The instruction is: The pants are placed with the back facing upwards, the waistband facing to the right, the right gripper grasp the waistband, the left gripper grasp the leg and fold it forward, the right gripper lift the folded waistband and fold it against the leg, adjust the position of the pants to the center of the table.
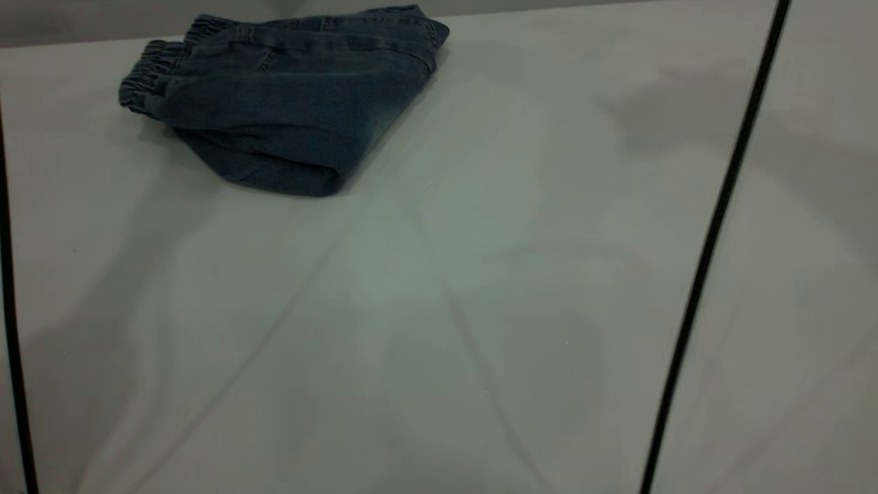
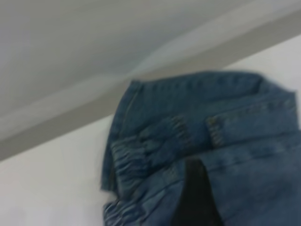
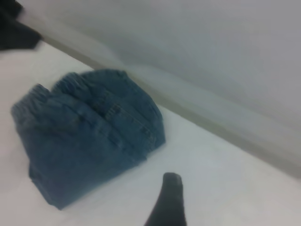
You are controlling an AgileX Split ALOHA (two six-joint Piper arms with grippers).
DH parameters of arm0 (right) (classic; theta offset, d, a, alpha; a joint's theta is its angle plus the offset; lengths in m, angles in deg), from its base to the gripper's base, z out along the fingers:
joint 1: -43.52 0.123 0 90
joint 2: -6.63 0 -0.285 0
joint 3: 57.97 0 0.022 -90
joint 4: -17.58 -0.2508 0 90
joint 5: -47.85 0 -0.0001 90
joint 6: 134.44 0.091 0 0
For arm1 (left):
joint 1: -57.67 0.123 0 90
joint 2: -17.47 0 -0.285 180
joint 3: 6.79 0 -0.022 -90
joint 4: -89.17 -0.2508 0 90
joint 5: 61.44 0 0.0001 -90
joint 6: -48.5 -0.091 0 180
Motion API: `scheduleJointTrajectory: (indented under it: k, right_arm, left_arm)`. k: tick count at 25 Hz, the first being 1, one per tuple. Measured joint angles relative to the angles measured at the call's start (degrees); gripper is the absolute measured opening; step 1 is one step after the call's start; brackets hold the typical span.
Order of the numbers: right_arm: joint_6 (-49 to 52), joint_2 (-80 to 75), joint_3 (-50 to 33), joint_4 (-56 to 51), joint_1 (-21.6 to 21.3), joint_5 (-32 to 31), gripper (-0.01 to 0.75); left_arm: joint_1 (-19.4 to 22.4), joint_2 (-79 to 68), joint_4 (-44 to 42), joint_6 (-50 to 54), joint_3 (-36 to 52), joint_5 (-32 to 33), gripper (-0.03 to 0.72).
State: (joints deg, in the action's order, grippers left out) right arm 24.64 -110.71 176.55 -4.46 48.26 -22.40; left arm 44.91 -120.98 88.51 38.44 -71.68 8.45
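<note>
The pants (image 1: 288, 103) lie folded into a compact blue denim bundle at the back left of the table (image 1: 480, 274), close to its far edge. The gathered waistband (image 1: 147, 75) points left in the exterior view, and the printed leg is hidden inside the fold. Neither arm shows in the exterior view. In the left wrist view, my left gripper (image 2: 230, 207) hovers over the pants (image 2: 202, 136) near the waistband (image 2: 136, 160), one dark finger (image 2: 195, 193) showing, open. My right gripper (image 3: 211, 207) is over bare table beside the pants (image 3: 89, 136), open, one finger (image 3: 169, 202) in view.
Two thin black cables cross the table, one at the right (image 1: 713, 247) and one along the left edge (image 1: 14, 329). The table's far edge (image 1: 549, 10) runs just behind the pants. A dark shape (image 3: 14, 28) sits at the corner of the right wrist view.
</note>
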Motion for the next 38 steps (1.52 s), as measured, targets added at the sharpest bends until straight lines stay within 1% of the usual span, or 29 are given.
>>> scheduleJointTrajectory:
  k: [3,7,11,18,21,25,28,31,38]
  right_arm:
    - [0.0,2.74,-0.04,0.19,2.07,0.05,0.591]
    - [1.76,5.58,-0.41,4.24,5.46,0.12,0.591]
    - [4.17,9.33,-4.89,9.48,7.83,0.24,0.591]
    - [4.92,19.04,-18.39,10.75,7.94,0.24,0.591]
    - [6.25,22.26,-22.43,10.69,7.94,0.32,0.591]
    - [7.46,23.8,-23.88,10.37,7.94,0.36,0.591]
    - [7.59,24.0,-23.96,10.27,7.94,0.36,0.591]
    - [8.63,24.06,-23.96,10.23,7.94,0.36,0.591]
    - [8.63,24.25,-23.96,10.23,7.94,0.3,0.591]
  left_arm:
    - [0.0,-0.02,-1.77,0.0,2.49,0.0,0.493]
    - [0.0,-0.02,-1.97,0.0,5.45,-0.02,0.493]
    - [0.0,-0.02,-1.97,0.0,7.92,-0.02,0.493]
    - [0.0,-0.02,-1.86,0.0,12.63,-0.07,0.493]
    - [0.0,-0.07,-1.99,-0.21,15.8,-0.07,0.493]
    - [0.0,-0.54,-2.27,-0.65,21.43,-0.24,0.493]
    - [0.0,-2.58,-2.32,-1.56,24.63,-2.12,0.493]
    - [0.0,-5.57,-2.27,-1.56,24.97,-3.64,0.493]
    - [0.0,-11.67,-2.27,-2.79,24.91,-11.8,0.493]
